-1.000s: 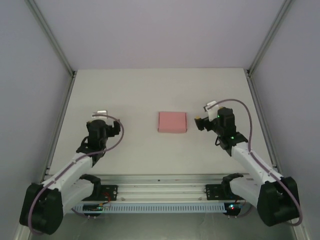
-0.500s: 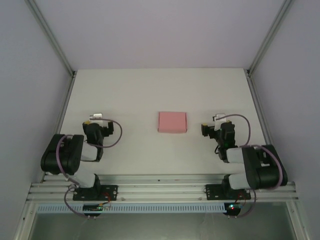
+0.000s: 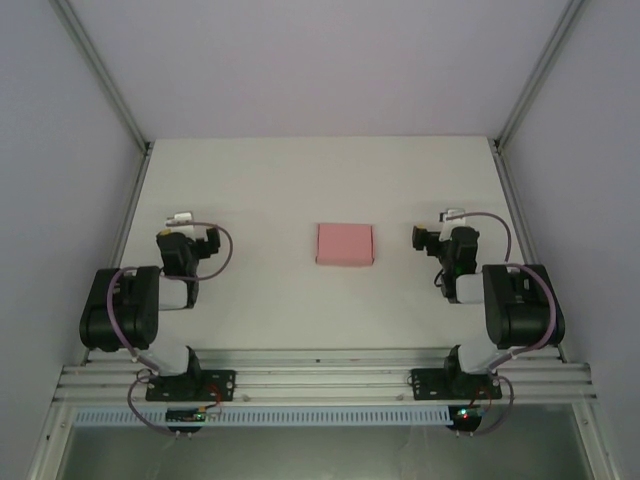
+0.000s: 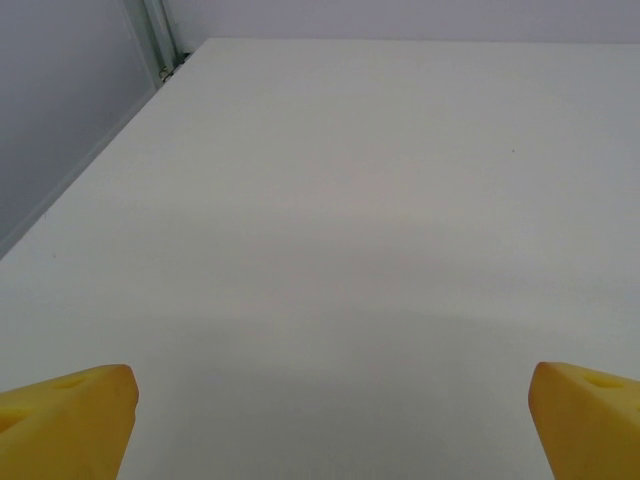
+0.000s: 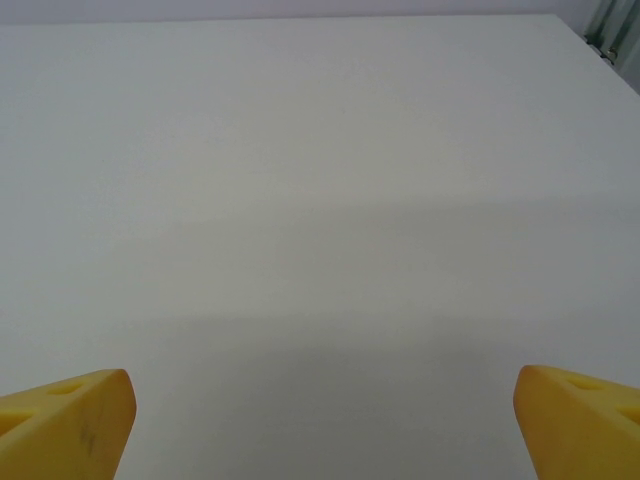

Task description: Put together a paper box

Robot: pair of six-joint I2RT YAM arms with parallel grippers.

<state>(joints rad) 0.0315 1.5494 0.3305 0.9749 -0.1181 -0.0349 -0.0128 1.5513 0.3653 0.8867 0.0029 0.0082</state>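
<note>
The paper box [image 3: 345,244] is a small closed pink rectangular box lying flat at the middle of the white table [image 3: 300,180]. My left gripper [image 3: 182,236] hangs well to the box's left and touches nothing. My right gripper [image 3: 440,236] hangs to the box's right, a short gap away. In the left wrist view the left gripper [image 4: 330,425] is open, its yellow fingertips [image 4: 70,415] at the bottom corners over bare table. The right gripper [image 5: 325,425] is open too, with yellow fingertips [image 5: 65,420] wide apart and nothing between them.
Grey walls and metal frame posts [image 3: 110,85] enclose the table on three sides. A metal rail [image 3: 320,380] carrying both arm bases runs along the near edge. Both arms are folded back close to their bases.
Both arms have folded back toward their bases, and each gripper has drifted outward, away from the pink box. The box has not moved. Both grippers stay open.
</note>
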